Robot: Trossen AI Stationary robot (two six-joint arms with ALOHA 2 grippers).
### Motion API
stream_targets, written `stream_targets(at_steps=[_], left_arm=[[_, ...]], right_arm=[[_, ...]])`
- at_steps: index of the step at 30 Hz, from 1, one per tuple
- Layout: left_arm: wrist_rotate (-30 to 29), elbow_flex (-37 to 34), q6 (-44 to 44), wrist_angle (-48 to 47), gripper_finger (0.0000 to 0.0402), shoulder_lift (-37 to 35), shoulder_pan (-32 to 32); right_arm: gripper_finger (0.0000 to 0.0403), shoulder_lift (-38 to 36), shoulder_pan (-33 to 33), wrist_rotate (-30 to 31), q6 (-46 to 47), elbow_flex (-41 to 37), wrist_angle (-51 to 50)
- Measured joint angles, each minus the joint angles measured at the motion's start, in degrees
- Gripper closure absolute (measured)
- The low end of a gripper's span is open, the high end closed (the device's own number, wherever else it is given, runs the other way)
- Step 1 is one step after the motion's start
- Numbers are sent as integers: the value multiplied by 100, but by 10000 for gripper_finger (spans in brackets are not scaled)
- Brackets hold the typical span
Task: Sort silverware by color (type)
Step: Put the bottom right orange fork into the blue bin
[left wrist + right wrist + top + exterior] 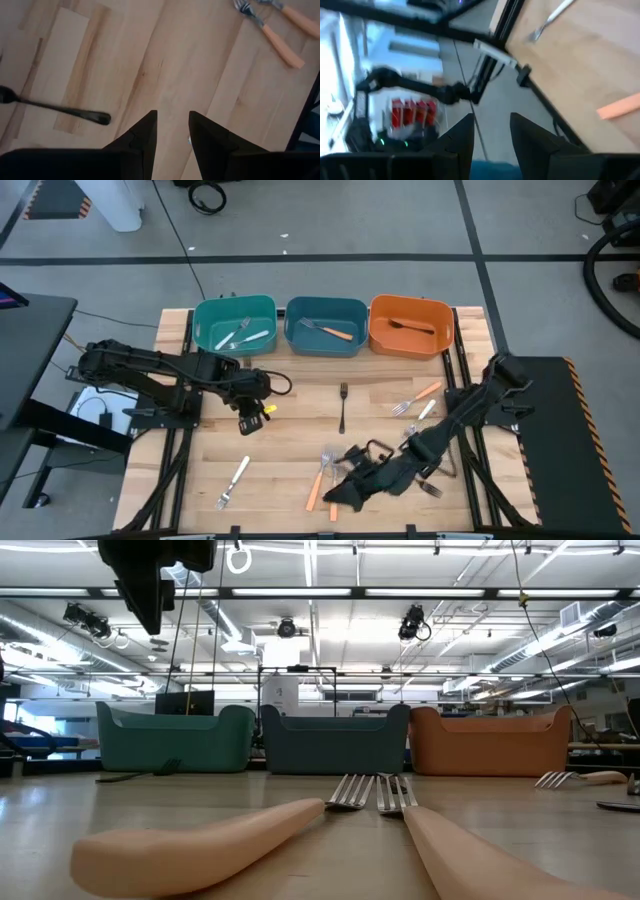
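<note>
Operator: Four forks are binned so far, as far as the overhead view shows. The teal bin (235, 325) holds two silver forks (240, 337), the blue bin (326, 326) holds one orange-handled fork (330, 330), and the orange bin (411, 326) holds one black fork (415, 328).

Technician: State what is left on the bench (300, 430).

Operator: A black fork (343, 406) lies near the bench centre. Two forks, one orange-handled (418, 397) and one pale, lie toward the right. A silver fork (234, 481) lies at the front left. A pair with orange handles (322, 476) lies at the front centre, and one more fork shows beside the right arm. The count under that arm cannot be confirmed.

Technician: Report both claws.

Operator: The left claw (247, 420) hangs over bare wood left of the black fork, fingers narrowly parted, holding nothing. The right claw (335, 498) is raised high at the front edge beside the orange-handled pair, fingers likewise parted and empty.

Technician: Assessment?

Operator: Judged roughly one third complete; most forks remain unsorted.
</note>
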Motion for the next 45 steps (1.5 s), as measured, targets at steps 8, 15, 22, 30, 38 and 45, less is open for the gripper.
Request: stream_targets(at_steps=[8,15,22,30,38,45], left_arm=[[0,0,344,-45,280,0,2],[0,0,448,-41,280,0,2],[0,-2,498,-10,280,0,2],[-2,-2,509,40,280,2,4],[-2,-4,496,144,280,2,4],[-2,-3,496,180,280,0,4]], right_arm=[[269,1080,-211,-198,644,1319,-1567],[269,1462,-253,-463,1668,1808,-3293],[269,1583,-278,-661,2300,1804,-4154],[269,1791,-424,-918,2303,1802,-4246],[269,1990,-535,-1081,2263,1795,-4412],[269,2206,-613,-1232,2213,1795,-4413]])
